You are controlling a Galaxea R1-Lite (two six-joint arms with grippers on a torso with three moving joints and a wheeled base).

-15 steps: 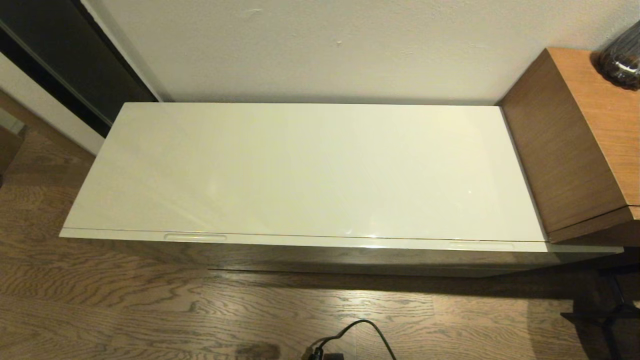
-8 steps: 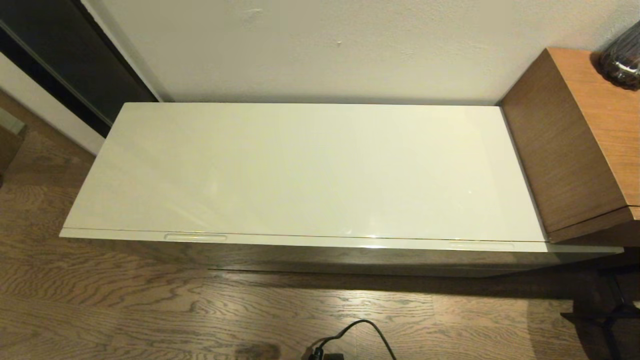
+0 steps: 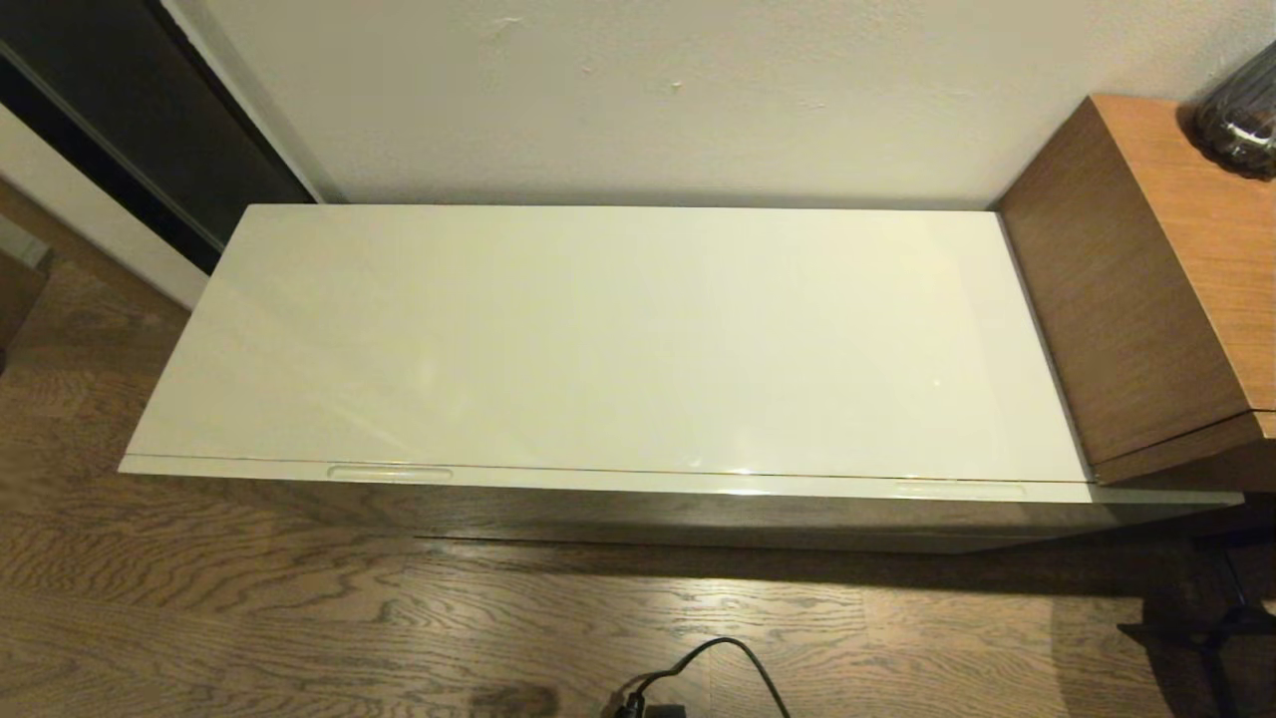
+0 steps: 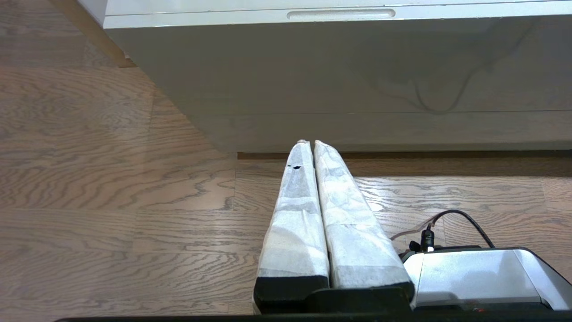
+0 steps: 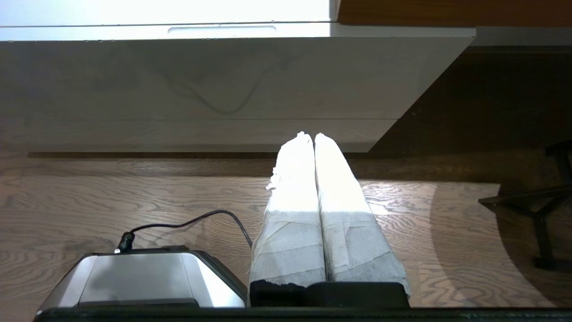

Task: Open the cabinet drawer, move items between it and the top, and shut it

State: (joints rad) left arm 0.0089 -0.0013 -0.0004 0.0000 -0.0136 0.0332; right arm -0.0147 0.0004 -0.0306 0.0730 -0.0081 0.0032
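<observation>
The glossy cream cabinet top (image 3: 608, 339) lies bare in the head view. The cabinet drawer (image 3: 618, 483) below it is pushed in, its front flush, with one handle slot (image 3: 389, 473) on the left and another handle slot (image 3: 959, 489) on the right. No tape roll, slipper or packet shows anywhere. My left gripper (image 4: 309, 143) hangs shut low over the floor, facing the cabinet front below the left slot (image 4: 340, 14). My right gripper (image 5: 309, 135) is shut too, low before the cabinet front under the right slot (image 5: 222, 30). Neither gripper appears in the head view.
A taller brown wooden unit (image 3: 1146, 289) stands against the cabinet's right end, with a dark glass object (image 3: 1239, 115) on it. A black cable (image 3: 698, 668) arches above the wood floor. A black stand (image 5: 540, 205) sits at the floor's right. My base (image 4: 478, 277) is beside the grippers.
</observation>
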